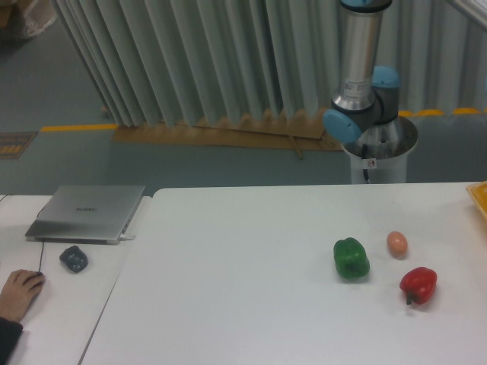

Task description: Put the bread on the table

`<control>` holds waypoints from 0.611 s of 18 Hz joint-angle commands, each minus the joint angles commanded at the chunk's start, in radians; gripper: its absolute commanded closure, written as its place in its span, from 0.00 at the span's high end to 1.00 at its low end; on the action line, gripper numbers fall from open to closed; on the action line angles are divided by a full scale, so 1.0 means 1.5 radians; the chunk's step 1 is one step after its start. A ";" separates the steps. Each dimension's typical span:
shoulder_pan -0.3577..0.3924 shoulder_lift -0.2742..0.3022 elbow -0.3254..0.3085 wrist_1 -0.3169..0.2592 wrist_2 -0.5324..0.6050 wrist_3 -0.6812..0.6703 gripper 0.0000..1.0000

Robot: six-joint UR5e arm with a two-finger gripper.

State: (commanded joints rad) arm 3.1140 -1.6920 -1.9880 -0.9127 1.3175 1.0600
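Fixed camera: my arm (358, 68) is standing upright behind the table (243, 304), its upper part running out of the top of the frame, so my gripper is sitting out of view and I cannot tell whether it is released or clenched; the bread is not showing anywhere in this view either. On the table a green pepper (351, 258), an egg (396, 243) and a red pepper (418, 285) are lying near one another, while a yellow edge (479, 199) is peeking in at the right border. On the smaller desk (53, 304) to the left a closed laptop (87, 212) and a mouse (73, 258) are sitting, and a person's hand (17, 294) is resting at the lower left.
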 joint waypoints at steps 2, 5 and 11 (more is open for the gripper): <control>0.000 0.000 -0.007 0.000 0.011 -0.002 1.00; -0.002 -0.007 -0.009 0.001 0.015 -0.003 1.00; -0.012 -0.036 -0.003 0.014 0.023 -0.003 1.00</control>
State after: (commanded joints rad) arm 3.0956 -1.7456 -1.9927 -0.8913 1.3514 1.0554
